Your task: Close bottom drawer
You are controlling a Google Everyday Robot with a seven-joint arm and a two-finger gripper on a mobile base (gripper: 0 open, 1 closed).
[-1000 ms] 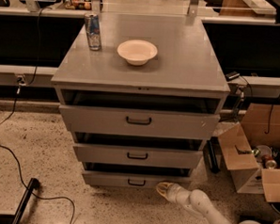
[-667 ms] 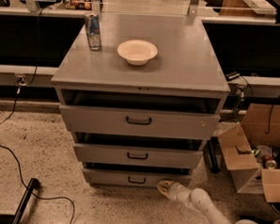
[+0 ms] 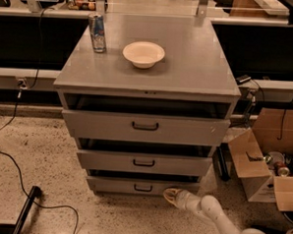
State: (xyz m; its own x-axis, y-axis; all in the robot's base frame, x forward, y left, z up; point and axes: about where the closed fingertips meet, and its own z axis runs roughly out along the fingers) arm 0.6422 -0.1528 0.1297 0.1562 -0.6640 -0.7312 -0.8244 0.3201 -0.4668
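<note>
The grey metal cabinet (image 3: 148,84) has three drawers, all pulled out a little. The bottom drawer (image 3: 113,184) has the shortest front and a small black bar handle (image 3: 143,188). It sticks out least. My gripper (image 3: 170,195) is low by the floor, at the right part of the bottom drawer's front, touching or nearly touching it. My white arm (image 3: 215,216) runs from the lower right.
A white bowl (image 3: 143,54) and a drink can (image 3: 97,32) stand on the cabinet top. An open cardboard box (image 3: 262,167) with cans sits on the floor to the right. A black cable (image 3: 16,166) and a black bar (image 3: 26,208) lie on the speckled floor at left.
The bottom drawer has moved a little further in and my gripper has followed its front. The upper drawers have not moved.
</note>
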